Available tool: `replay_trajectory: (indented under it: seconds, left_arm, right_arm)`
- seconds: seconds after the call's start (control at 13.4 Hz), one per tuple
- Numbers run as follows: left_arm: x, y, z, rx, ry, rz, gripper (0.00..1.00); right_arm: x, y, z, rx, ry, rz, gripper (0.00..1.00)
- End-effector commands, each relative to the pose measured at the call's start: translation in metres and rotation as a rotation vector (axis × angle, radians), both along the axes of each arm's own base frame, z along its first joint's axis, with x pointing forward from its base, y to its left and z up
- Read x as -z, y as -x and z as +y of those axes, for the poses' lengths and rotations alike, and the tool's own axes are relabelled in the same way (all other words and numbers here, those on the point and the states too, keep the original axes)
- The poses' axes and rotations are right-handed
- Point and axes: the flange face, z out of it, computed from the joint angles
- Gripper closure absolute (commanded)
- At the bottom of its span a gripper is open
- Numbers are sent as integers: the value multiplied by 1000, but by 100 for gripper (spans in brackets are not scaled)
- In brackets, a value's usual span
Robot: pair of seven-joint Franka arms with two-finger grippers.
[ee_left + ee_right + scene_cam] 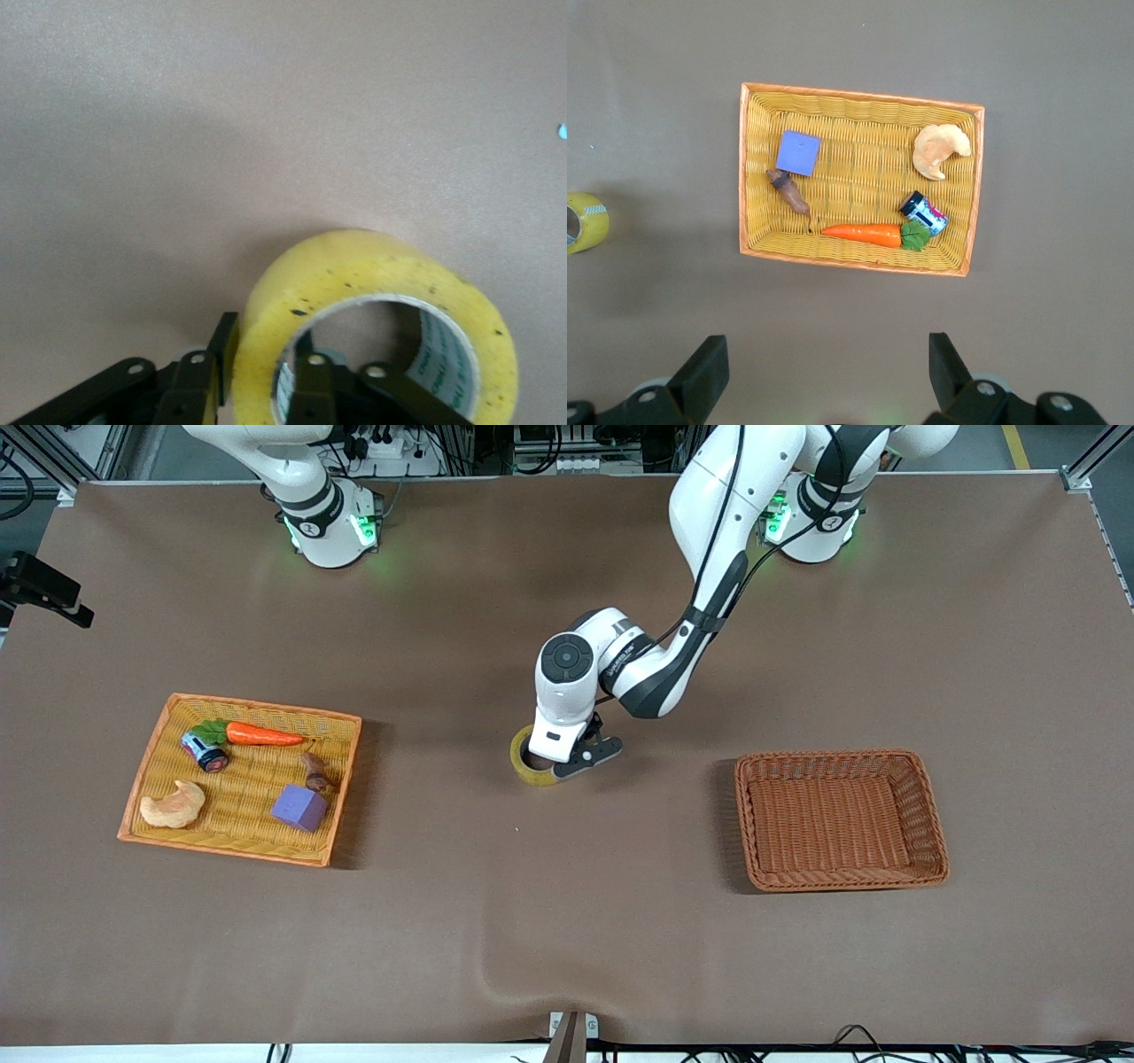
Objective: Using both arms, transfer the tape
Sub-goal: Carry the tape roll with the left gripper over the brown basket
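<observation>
Yellow tape [534,759] sits on the brown table [567,921] midway between the 2 baskets, and the left gripper [567,763] has closed on its wall — in the left wrist view 1 finger [312,390] stands inside the grey core and the other presses the outer face of the roll [372,292]. The step in hand looks like the left arm's pick-up, with the grasp just made and the roll not yet raised. Next comes a straight lift, then a carry toward the empty brown basket [842,877] at the left arm's end. The right gripper [828,367] waits, fingers spread wide and empty, above the yellow basket [142,779] of toys — well apart from the tape.
</observation>
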Motion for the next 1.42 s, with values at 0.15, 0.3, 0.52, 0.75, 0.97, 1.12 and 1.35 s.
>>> replay_trajectory:
  seconds: [0.15, 0.3, 0.52, 0.75, 0.97, 1.12, 1.35]
  left_arm:
    - [-29, -9, -3, -31, 15, -42, 100]
    - [-58, -18, 5, -49, 15, -42, 100]
    - [-118, -54, 53, -151, 27, -11, 100]
    - [-183, -104, 133, -278, 39, -24, 100]
    - [-219, -155, 244, -440, 30, -23, 100]
    - [-217, -179, 313, -517, 6, -13, 100]
    - [-196, -190, 399, -653, -50, 72, 100]
  right_arm:
    - [-3, 2, 0, 14, 19, 19, 0]
    - [-1, 1, -1, 16, 19, 21, 0]
    - [-3, 1, 0, 14, 19, 18, 0]
    - [-3, 1, 1, 13, 19, 18, 0]
    - [-1, 1, 4, 6, 19, 28, 0]
    - [-2, 1, 10, -4, 19, 28, 0]
    - [-1, 1, 18, -18, 19, 34, 0]
